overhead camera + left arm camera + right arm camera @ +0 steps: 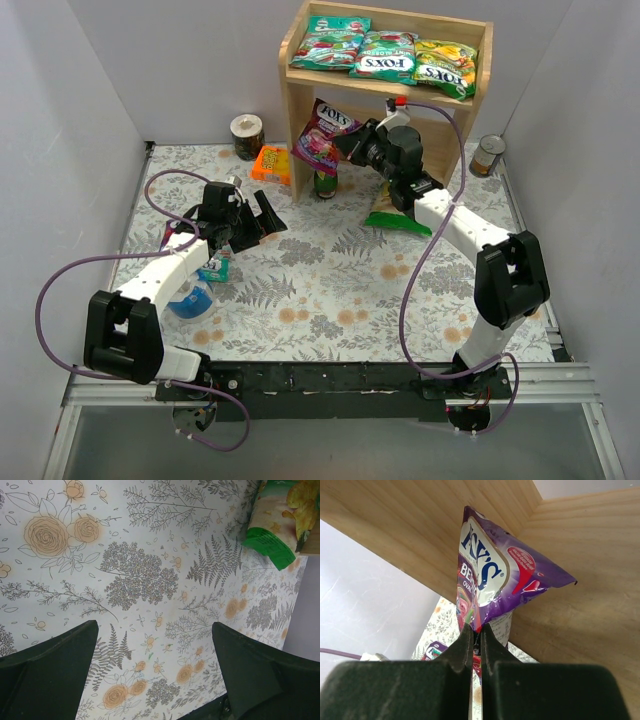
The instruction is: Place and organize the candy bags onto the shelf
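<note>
Candy bag [490,580], purple, clamped in right claw [476,630] at shelf [297,100] lower-tier opening; three candy bags [385,55] lay on shelf's top tier. Left claw [155,627] spread apart, empty, over tabletop [330,290] left of shelf.

Purple candy bag [492,575]; light wood shelf [590,545]; floral-print table [150,540].

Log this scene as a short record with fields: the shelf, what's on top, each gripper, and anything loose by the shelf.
shelf: light natural-wood two-tier shelf, far side of table
top tier: three candy bags: left teal glossy bag, middle teal glossy bag, right yellow-green glossy bag
right gripper: shut on purple-magenta glossy candy bag, held at the lower tier's opening
left gripper: open, empty, above floral table cover
loose: green-and-yellow snack bag, by the right arm
</note>
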Robot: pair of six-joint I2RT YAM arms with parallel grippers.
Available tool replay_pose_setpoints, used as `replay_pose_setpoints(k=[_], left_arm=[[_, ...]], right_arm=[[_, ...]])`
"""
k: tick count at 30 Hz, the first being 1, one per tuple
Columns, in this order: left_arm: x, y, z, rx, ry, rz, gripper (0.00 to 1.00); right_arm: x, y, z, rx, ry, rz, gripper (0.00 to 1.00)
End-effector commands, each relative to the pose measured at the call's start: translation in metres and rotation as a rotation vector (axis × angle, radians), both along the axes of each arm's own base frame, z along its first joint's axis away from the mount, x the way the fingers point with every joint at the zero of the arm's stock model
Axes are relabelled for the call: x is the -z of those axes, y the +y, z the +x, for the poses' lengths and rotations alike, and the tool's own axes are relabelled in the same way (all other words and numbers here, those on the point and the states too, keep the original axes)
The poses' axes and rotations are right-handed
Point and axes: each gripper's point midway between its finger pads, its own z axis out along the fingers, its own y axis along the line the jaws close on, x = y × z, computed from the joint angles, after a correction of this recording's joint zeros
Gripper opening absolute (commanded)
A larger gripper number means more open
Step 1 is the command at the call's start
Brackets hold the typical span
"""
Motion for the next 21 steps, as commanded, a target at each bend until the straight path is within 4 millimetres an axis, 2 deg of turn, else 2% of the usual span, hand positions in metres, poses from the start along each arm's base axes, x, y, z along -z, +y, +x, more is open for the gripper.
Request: replay_pose_setpoints(k=[1,3,4,5,7,8,11,15,20,21], left_arm=[[-0.024,-0.004,0.001,0.013,-0.068,-0.026,0.98],[-0.024,-0.004,0.002,0.011,-0.066,-0.026,0.98],[-0.024,-0.004,0.001,0.012,-0.065,-0.027,0.98],[-0.023,-0.004,0.001,0.011,-0.063,-0.028,0.98],[-0.024,-0.003,0.002,0.009,-0.067,-0.026,0.98],[-0.022,-0.003,0.001,0.009,-0.065,-0.024,0.98],[-0.023,-0.002,0.002,0.004,-0.069,-0.021,0.98],[-0.022,-0.001,0.002,0.003,-0.067,-0.017,0.98],[-0.022,-0.001,0.001,0.001,-0.068,-0.014,0.98],[-0.021,0.0,0.0,0.001,-0.067,-0.014,0.98]], right_arm=[[-0.042,-0.017,0.021,0.097,-0.066,0.129,0.01],[-0.042,-0.02,0.022,0.12,-0.061,0.171,0.01],[-0.05,-0.021,0.021,0.122,-0.092,0.204,0.01],[-0.042,-0.022,0.019,0.126,-0.079,0.216,0.01],[-0.045,-0.025,0.016,0.137,-0.071,0.274,0.01],[-0.037,-0.025,0.015,0.137,-0.049,0.282,0.01],[-0.037,-0.029,0.01,0.144,-0.031,0.347,0.01],[-0.028,-0.025,0.013,0.142,0.009,0.341,0.01],[-0.039,-0.024,0.024,0.144,-0.009,0.336,0.02],[-0.035,-0.023,0.028,0.143,-0.005,0.33,0.02]])
